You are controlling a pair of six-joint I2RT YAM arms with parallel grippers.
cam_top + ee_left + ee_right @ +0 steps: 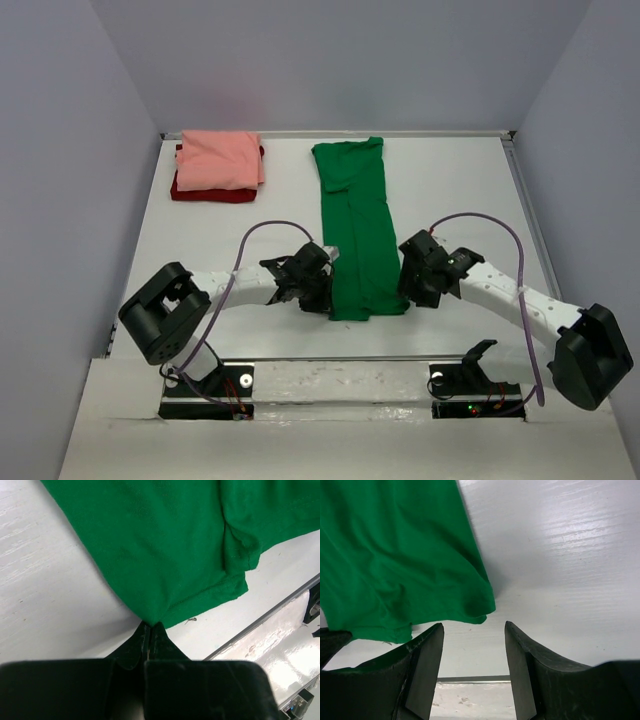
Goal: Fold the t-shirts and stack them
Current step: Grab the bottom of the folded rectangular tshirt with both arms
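Observation:
The green t-shirt lies as a long narrow strip down the middle of the white table. My left gripper sits at the strip's near left edge, and in the left wrist view it is shut on a pinched point of green cloth. On the strip's near right side my right gripper stands open. In its wrist view the fingers have bare table between them, just short of the green hem corner. A folded salmon pink t-shirt rests on a folded dark red one at the back left.
Grey-violet walls close the table at the back and both sides. A metal rail runs along the near edge, close below both grippers. Purple cables arch over each arm.

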